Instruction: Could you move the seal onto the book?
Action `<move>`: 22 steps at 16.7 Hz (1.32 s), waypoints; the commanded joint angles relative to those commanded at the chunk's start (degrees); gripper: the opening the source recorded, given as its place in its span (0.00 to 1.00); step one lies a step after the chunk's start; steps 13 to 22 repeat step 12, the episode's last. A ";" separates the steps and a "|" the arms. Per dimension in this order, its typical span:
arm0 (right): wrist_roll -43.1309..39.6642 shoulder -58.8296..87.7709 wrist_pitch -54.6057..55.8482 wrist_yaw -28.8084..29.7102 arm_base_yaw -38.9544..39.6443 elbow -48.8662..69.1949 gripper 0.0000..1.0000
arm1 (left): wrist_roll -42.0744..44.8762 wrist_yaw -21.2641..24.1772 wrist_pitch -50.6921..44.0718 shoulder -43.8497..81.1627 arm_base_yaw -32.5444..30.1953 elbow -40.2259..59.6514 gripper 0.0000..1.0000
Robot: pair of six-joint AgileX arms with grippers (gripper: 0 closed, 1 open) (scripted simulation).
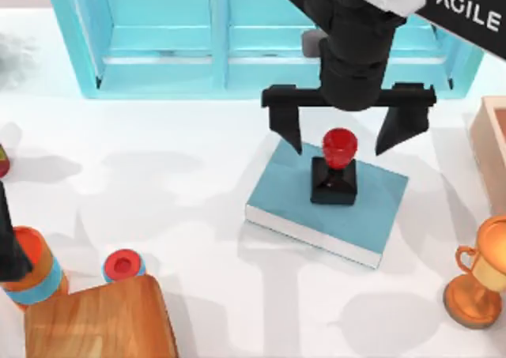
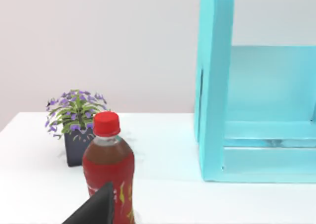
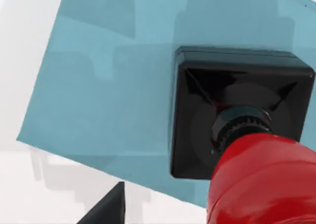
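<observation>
The seal [image 1: 335, 168], a black square block with a glossy red knob, stands upright on the teal book [image 1: 371, 212] right of the table's middle. My right gripper [image 1: 345, 141] hovers above it, open, one finger on each side of the red knob and apart from it. The right wrist view looks down on the seal [image 3: 237, 135] resting on the book cover [image 3: 108, 85]. My left arm is parked at the left edge; one fingertip [image 2: 96, 209] shows in the left wrist view.
A light blue shelf unit [image 1: 158, 42] lines the back. An orange cylinder [image 1: 35, 271], a small blue cylinder with a red top [image 1: 123, 265] and a wooden board [image 1: 99, 322] sit front left. A trophy [image 1: 478, 283] stands front right. A cola bottle [image 2: 108, 169] and potted plant [image 2: 76, 125] stand near the left arm.
</observation>
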 joint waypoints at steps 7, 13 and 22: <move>0.08 0.05 -1.66 -0.21 -0.17 2.40 1.00 | 0.00 0.00 0.00 0.00 0.00 0.00 1.00; -0.04 1.14 -7.54 0.01 -0.14 8.68 1.00 | 0.00 0.00 0.00 0.00 0.00 0.00 1.00; -0.04 1.14 -7.54 0.01 -0.14 8.68 1.00 | 0.00 0.00 0.00 0.00 0.00 0.00 1.00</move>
